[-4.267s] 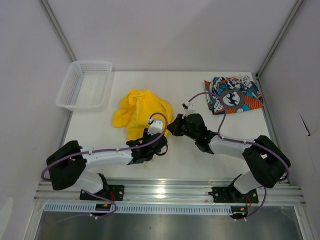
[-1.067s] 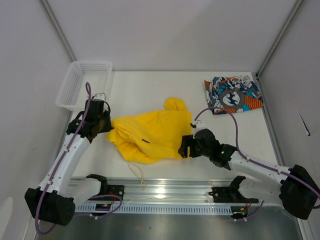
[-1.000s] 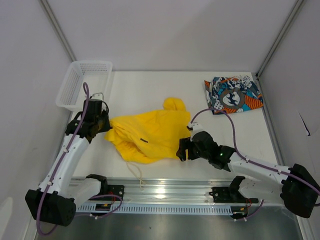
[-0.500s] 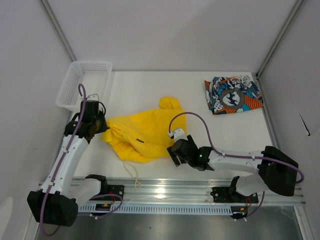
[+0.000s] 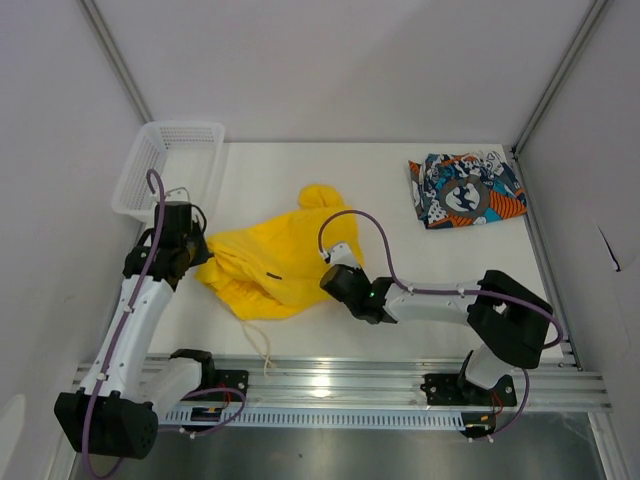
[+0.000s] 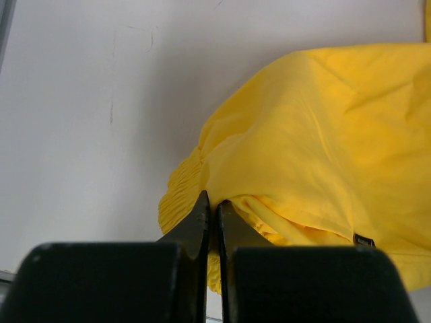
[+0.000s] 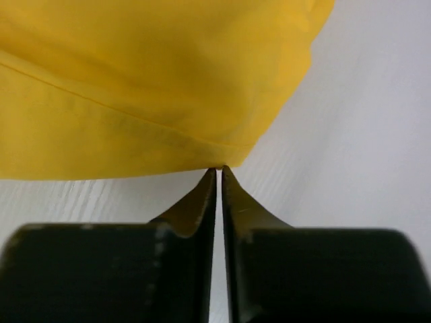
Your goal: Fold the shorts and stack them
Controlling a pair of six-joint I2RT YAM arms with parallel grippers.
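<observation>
The yellow shorts (image 5: 272, 262) lie bunched at the table's left middle, with a white drawstring (image 5: 263, 347) trailing toward the front edge. My left gripper (image 5: 197, 262) is shut on their gathered waistband at the left end, as the left wrist view (image 6: 212, 203) shows against the yellow cloth (image 6: 316, 148). My right gripper (image 5: 337, 279) is shut on the hem at the right end; in the right wrist view (image 7: 220, 171) the tips pinch the edge of the yellow cloth (image 7: 148, 87). The printed shorts (image 5: 465, 190) lie folded at the back right, away from both grippers.
A white mesh basket (image 5: 168, 170) stands at the back left corner, just behind the left arm. The metal rail (image 5: 330, 385) runs along the front edge. Frame posts rise at both back corners.
Both grippers have carried the yellow shorts to the left. The right gripper swung left and inward. The printed shorts have not moved.
</observation>
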